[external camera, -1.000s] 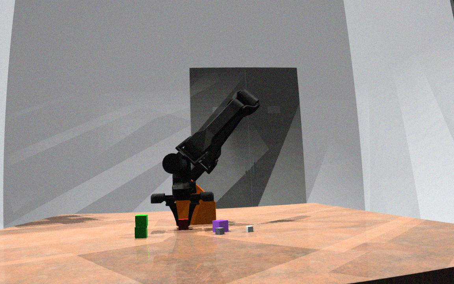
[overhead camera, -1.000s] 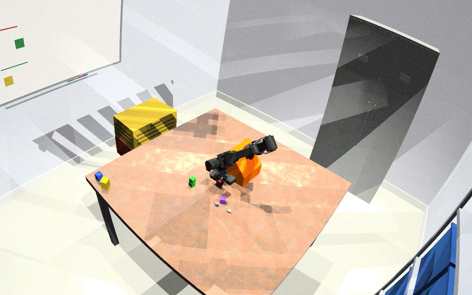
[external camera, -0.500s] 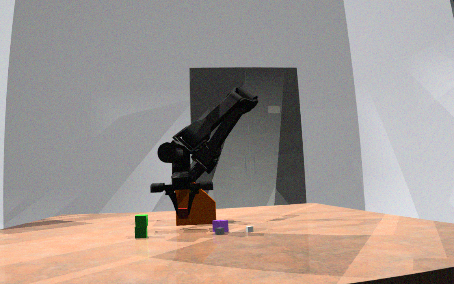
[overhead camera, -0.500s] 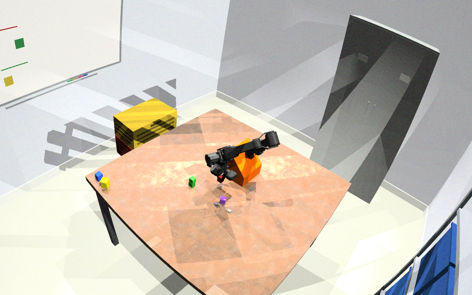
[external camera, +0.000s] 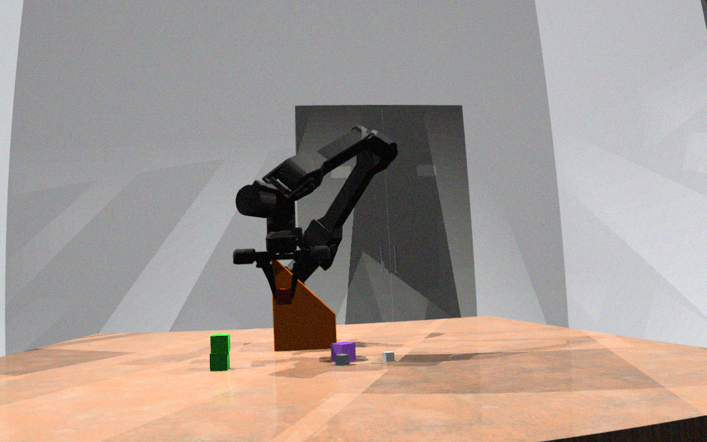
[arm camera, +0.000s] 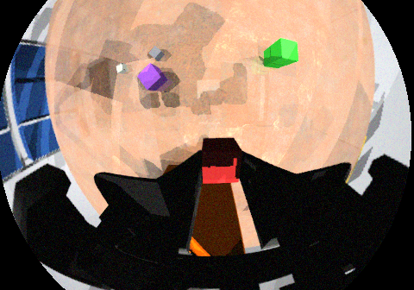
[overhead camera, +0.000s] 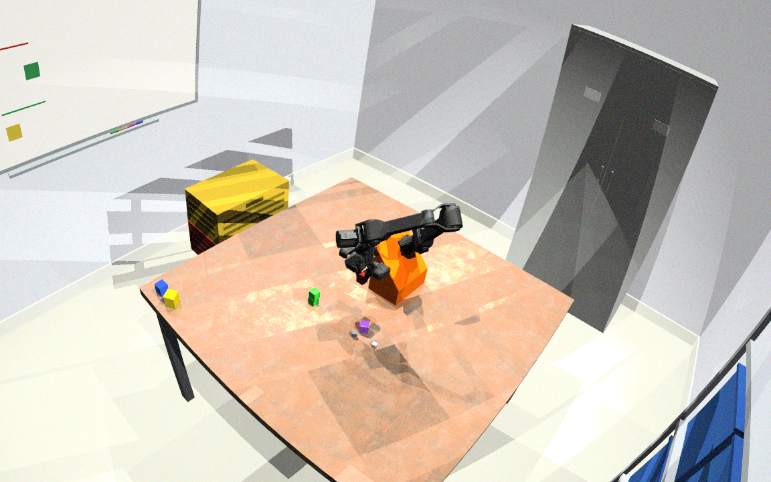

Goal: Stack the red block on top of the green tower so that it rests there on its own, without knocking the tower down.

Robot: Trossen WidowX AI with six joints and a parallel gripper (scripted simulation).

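Note:
My gripper [external camera: 283, 294] is shut on the red block [external camera: 283, 295] and holds it well above the table, in front of the orange robot base [external camera: 302, 318]. The red block also shows between the fingertips in the wrist view [arm camera: 220, 168] and as a small red spot in the top view [overhead camera: 365, 275]. The green tower [external camera: 220, 352], two green blocks stacked upright, stands on the table to the left of the gripper and lower than it. The tower also shows in the top view [overhead camera: 314, 296] and in the wrist view [arm camera: 281, 52].
A purple block [external camera: 342, 350], a small dark grey block [external camera: 342, 359] and a small white block [external camera: 388, 356] lie right of the base. A blue block [overhead camera: 161, 286] and a yellow block [overhead camera: 170, 298] sit at the table's far left corner. A yellow crate [overhead camera: 237, 202] stands behind the table.

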